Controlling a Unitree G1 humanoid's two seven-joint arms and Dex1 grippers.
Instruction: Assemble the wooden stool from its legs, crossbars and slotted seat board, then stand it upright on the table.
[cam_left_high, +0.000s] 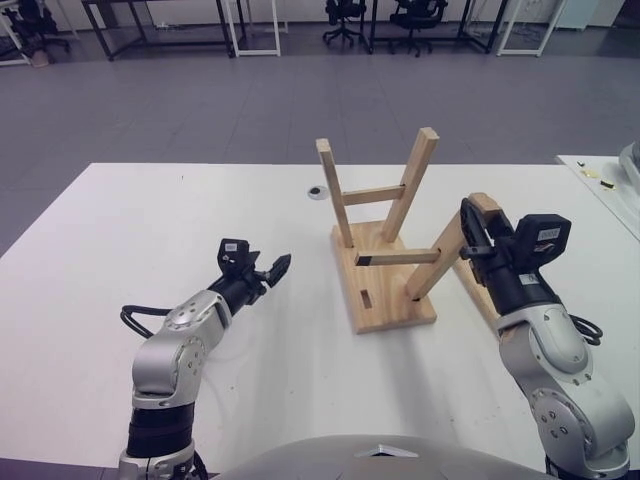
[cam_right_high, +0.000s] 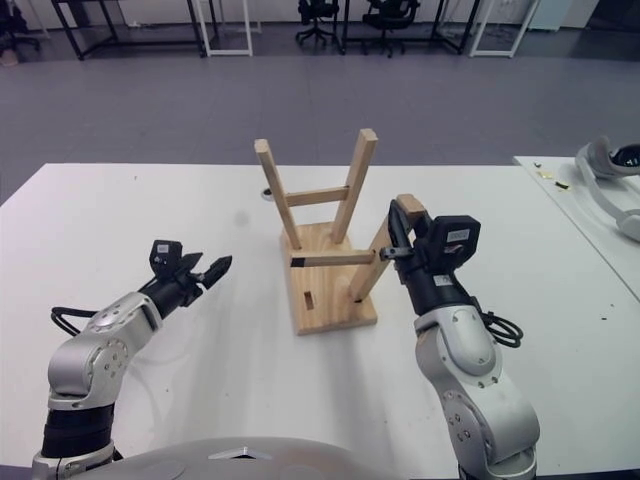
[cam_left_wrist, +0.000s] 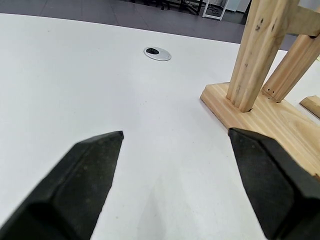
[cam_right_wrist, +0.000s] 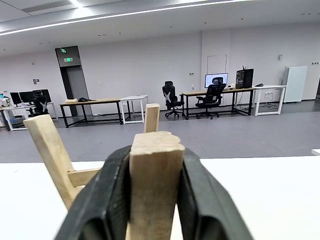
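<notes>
Two legs (cam_left_high: 337, 195) stand in the seat board (cam_left_high: 390, 308) at frame centre; the right claw (cam_right_wrist: 154, 200), clamped on a third leg (cam_left_high: 437, 265), should seat it squarely while the spread left claw (cam_left_wrist: 175, 135) hovers clear of the board.

Parts count: 1 board, 3 legs, 2 crossbars, 1 mystery bit

One seat board (cam_left_high: 395, 302) mid-frame, with one slot (cam_left_high: 367, 297) showing. Three legs on it: left upright leg (cam_left_high: 335, 192), right upright leg (cam_left_high: 411, 183) and leaning leg (cam_left_high: 432, 270). Two crossbars: upper crossbar (cam_left_high: 372, 195) and lower crossbar (cam_left_high: 398, 258). One more wooden piece (cam_left_high: 478, 293) at lower right, can't tell which part it is. Two grippers: left gripper (cam_left_high: 275, 268) and right gripper (cam_left_high: 468, 225). One round grommet (cam_left_high: 318, 191) above centre.
</notes>
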